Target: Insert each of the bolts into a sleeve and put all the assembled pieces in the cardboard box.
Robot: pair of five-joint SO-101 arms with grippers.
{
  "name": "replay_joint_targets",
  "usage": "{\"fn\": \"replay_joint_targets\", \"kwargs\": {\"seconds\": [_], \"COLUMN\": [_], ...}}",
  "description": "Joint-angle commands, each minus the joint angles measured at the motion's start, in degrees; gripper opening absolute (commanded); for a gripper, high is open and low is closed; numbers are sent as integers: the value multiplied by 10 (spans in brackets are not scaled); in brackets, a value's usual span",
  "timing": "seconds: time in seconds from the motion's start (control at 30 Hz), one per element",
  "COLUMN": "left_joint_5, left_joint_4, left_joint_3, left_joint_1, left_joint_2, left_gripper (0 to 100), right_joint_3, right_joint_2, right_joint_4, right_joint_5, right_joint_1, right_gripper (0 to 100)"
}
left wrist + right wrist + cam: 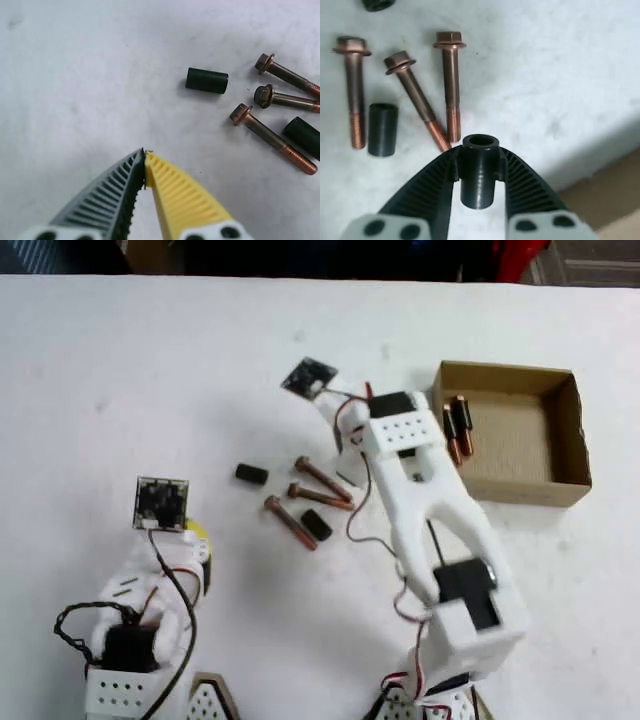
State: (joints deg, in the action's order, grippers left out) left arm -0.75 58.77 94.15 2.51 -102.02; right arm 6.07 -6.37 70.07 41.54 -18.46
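Observation:
My right gripper (pixel 479 154) is shut on a black sleeve (pixel 480 175), held upright just above the table. Beyond it lie three copper bolts (pixel 451 82) (pixel 417 97) (pixel 352 90) and a loose black sleeve (pixel 382 129). From above, the bolts (pixel 318 487) and two loose sleeves (pixel 251 474) (pixel 316 525) lie mid-table, left of the right arm (pixel 405 440). The cardboard box (pixel 565 430) to its right holds two assembled pieces (pixel 456 430). My left gripper (pixel 145 156) is shut on nothing, short of a sleeve (pixel 206 80) and the bolts (pixel 272 137).
The left arm (pixel 140 630) sits at the near left of the white table (pixel 150 370). A corner of the box (pixel 607 200) lies close beside the right gripper. Cables (pixel 365 530) trail along the right arm.

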Motion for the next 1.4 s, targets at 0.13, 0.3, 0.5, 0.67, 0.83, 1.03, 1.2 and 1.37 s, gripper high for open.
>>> {"fn": "replay_joint_targets", "kwargs": {"seconds": [0.13,0.3,0.5,0.67,0.83,1.03,1.2,1.37], "left_joint_5": [5,5,4,4,4,4,4,4], "left_joint_4": [-31,-31,-31,-31,-31,-30,-27,-27], "left_joint_3": [-6,-6,-6,-7,-7,-7,-9,-10], "left_joint_1": [1,1,1,0,0,0,0,0], "left_joint_2": [-6,-6,-6,-6,-6,-6,-6,-6], "left_gripper": [23,23,23,23,23,23,23,23], "right_joint_3": [-11,-10,11,123,278,431,504,561], "right_joint_2": [203,320,462,571,701,849,904,921], "right_joint_4": [116,182,224,186,97,10,-31,-75], "right_joint_5": [0,-1,-75,-96,-129,-149,-159,-211], "right_joint_1": [0,-4,-3,0,-3,0,0,0], "right_gripper": [17,17,17,17,17,17,17,17]}}
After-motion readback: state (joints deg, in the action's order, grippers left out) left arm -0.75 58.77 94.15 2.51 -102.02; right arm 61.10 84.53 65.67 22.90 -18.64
